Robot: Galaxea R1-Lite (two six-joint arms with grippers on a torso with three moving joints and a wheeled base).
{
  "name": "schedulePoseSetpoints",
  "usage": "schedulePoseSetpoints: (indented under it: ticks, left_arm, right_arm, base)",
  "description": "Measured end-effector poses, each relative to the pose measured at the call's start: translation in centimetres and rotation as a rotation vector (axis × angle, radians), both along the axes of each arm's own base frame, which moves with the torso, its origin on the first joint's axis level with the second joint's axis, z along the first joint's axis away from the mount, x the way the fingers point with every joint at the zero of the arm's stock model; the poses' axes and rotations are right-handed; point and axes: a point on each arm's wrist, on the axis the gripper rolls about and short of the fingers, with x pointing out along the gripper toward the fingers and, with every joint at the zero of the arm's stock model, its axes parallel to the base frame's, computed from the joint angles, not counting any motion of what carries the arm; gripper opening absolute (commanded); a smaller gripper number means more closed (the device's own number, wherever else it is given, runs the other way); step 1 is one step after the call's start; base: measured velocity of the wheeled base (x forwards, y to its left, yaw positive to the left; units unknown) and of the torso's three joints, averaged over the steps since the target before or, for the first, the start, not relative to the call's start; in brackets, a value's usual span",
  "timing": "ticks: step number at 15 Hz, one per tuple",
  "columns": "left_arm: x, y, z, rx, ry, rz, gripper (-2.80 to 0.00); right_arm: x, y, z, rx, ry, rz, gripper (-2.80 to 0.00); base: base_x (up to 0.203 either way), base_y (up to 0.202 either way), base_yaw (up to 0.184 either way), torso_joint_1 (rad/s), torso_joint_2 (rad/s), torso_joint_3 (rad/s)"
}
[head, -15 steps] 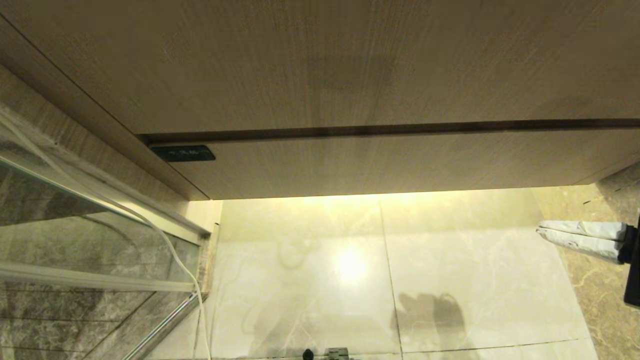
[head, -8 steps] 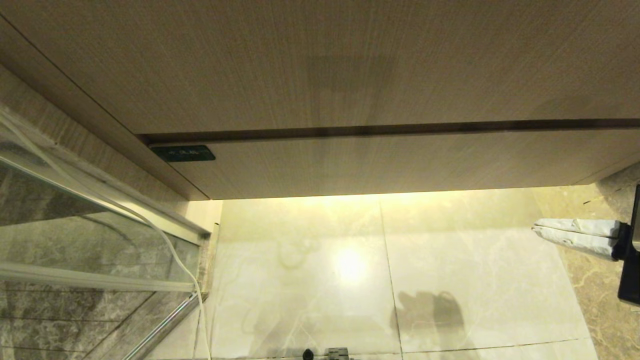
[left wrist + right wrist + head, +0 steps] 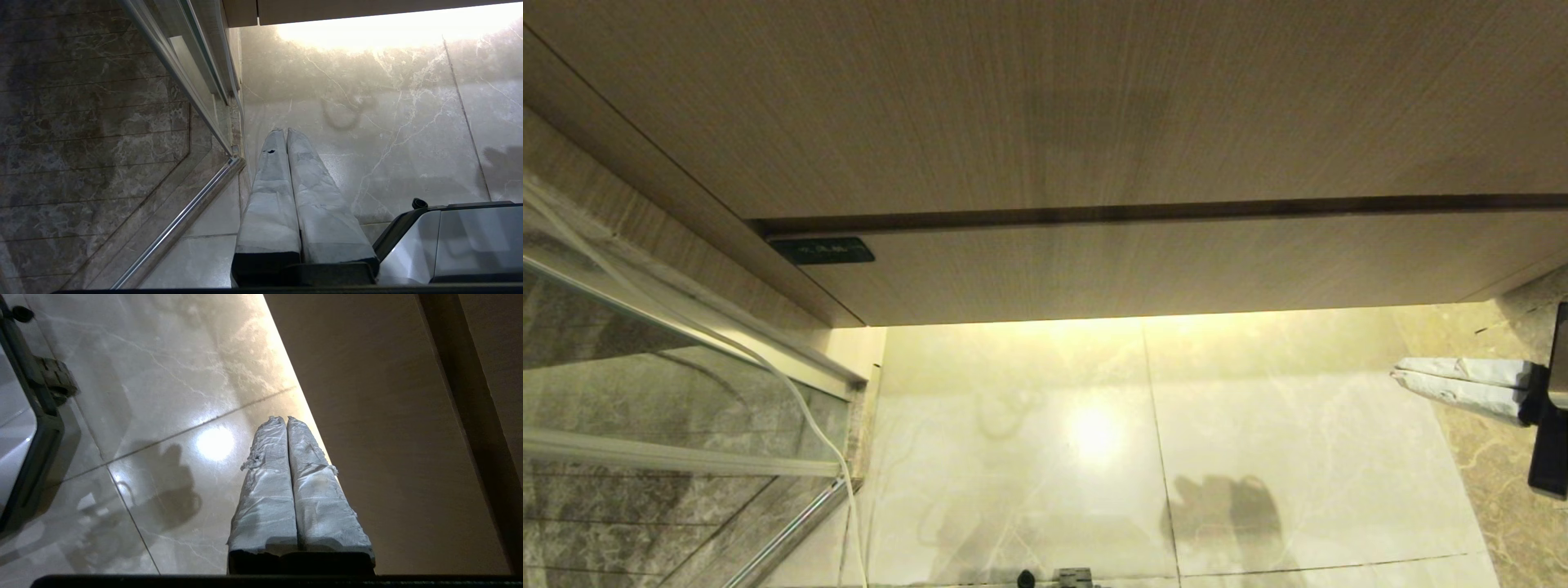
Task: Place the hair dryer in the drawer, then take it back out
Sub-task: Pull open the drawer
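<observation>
Right pincer, pressed together and empty, near the closed drawer.

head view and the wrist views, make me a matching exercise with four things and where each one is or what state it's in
Things:
1. right gripper
2. left gripper
3. drawer
4. thin white cable

States or places:
A. closed flush, flat front showing
B. shut and empty, beside the glass door's metal rail
C. shut and empty, at the right edge over the tiled floor
D. hanging in front of the glass door on the left

Pairs: 1-C, 2-B, 3-A, 4-D
</observation>
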Motion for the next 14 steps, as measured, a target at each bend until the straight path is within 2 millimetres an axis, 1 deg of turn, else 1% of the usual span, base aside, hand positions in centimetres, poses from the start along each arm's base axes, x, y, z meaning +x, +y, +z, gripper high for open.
schedulePoseSetpoints:
  ticks: [4, 6, 7, 8, 11, 14]
  left_arm:
    - [0.0, 0.0, 0.0, 0.000, 0.000, 0.000, -2.80]
    - [0.0, 0.0, 0.0, 0.000, 0.000, 0.000, -2.80]
    - [0.0, 0.0, 0.0, 0.000, 0.000, 0.000, -2.80]
    - [0.0, 0.0, 0.0, 0.000, 0.000, 0.000, -2.80]
    - [0.0, 0.0, 0.0, 0.000, 0.000, 0.000, -2.80]
    - [0.0, 0.0, 0.0, 0.000, 0.000, 0.000, -2.80]
  right_arm:
    - [0.2, -0.2, 0.1, -0.029, -0.017, -0.091, -2.80]
    - [0.5, -0.2, 0.5, -0.039, -0.026, -0.103, -2.80]
    - [0.7, -0.1, 0.8, -0.044, -0.035, -0.102, -1.19]
    - [1.0, -0.1, 1.0, -0.053, -0.043, -0.097, 0.00]
    - [1.7, 0.1, 1.3, -0.076, -0.051, -0.085, 0.00]
    - [2.5, 0.8, 1.5, -0.076, -0.056, -0.049, 0.00]
  base:
    - [0.000, 0.000, 0.000, 0.000, 0.00, 0.000]
    - [0.000, 0.000, 0.000, 0.000, 0.00, 0.000]
    - [0.000, 0.000, 0.000, 0.000, 0.00, 0.000]
    - [0.000, 0.000, 0.000, 0.000, 0.00, 0.000]
    - [0.000, 0.000, 0.000, 0.000, 0.00, 0.000]
    - [0.000, 0.000, 0.000, 0.000, 0.00, 0.000]
